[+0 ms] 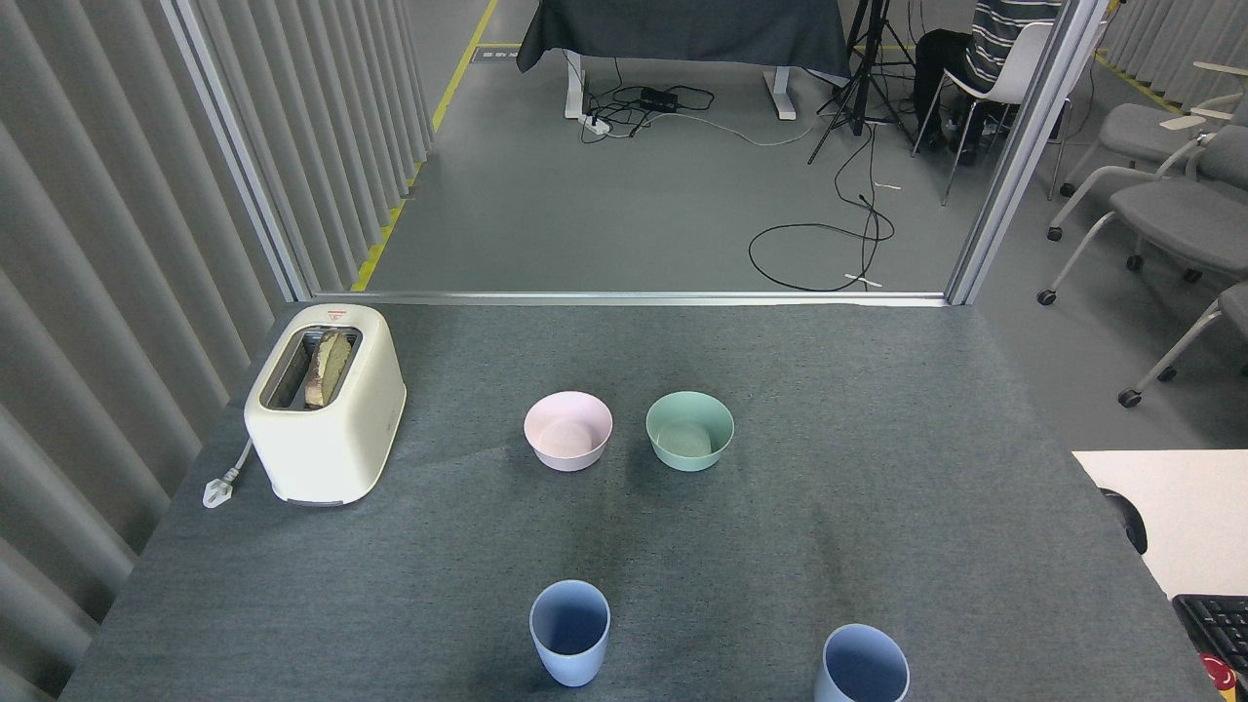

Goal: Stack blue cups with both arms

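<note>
Grippers are both sitting outside the head view, so their finger state cannot be told. Open grey table (877, 507) is lying between the two blue cups, which are standing well apart near the near edge: left cup (569, 632) upright and whole, right cup (862, 667) cut by the bottom edge. Both are showing pale blue, matte, tapering walls

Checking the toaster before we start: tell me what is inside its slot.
The cream toaster holds a browned slice of bread standing on edge in its top slot. The slice's lower part is hidden by the toaster's body.
</note>
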Tool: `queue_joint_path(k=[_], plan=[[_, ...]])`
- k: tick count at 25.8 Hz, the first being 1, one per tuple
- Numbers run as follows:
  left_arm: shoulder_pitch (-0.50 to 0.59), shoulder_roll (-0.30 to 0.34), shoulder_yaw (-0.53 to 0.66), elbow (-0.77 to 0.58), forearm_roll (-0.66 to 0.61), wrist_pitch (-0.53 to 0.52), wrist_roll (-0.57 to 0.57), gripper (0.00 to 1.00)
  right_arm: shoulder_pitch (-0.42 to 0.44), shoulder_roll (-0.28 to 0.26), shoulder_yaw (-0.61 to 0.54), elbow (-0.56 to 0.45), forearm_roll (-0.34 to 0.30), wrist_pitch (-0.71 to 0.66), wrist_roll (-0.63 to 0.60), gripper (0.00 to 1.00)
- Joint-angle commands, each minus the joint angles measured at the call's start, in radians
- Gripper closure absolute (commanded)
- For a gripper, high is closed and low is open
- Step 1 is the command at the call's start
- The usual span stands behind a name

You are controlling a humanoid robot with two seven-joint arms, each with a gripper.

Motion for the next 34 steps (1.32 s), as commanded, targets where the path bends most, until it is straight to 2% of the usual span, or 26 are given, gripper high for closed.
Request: queue_joint_path(k=[1, 4, 6, 9, 21, 34], plan=[[0.063, 0.03, 0.081, -0.051, 0.06, 0.002, 0.0, 0.0, -0.049, -0.004, 0.029, 0.017, 0.065, 0.011, 0.045, 0.0], [0.092, 0.042, 0.126, -0.065, 0.156, -0.001, 0.0, 0.0, -0.078, 0.0, 0.056, 0.017, 0.145, 0.013, 0.054, 0.0], [0.102, 0.045, 0.149, -0.065, 0.173, -0.001, 0.0, 0.0, -0.1, 0.003, 0.063, 0.017, 0.171, 0.013, 0.067, 0.0], [0.112, 0.053, 0.163, -0.065, 0.175, -0.001, 0.002, 0.0, -0.127, 0.0, 0.089, 0.017, 0.174, 0.013, 0.111, 0.0], [0.107, 0.053, 0.164, -0.065, 0.175, -0.001, 0.004, 0.0, -0.144, -0.006, 0.093, 0.029, 0.174, 0.013, 0.113, 0.0], [0.107, 0.053, 0.164, -0.063, 0.175, -0.001, 0.004, 0.0, -0.264, -0.007, 0.102, 0.111, 0.176, 0.011, 0.114, 0.0]])
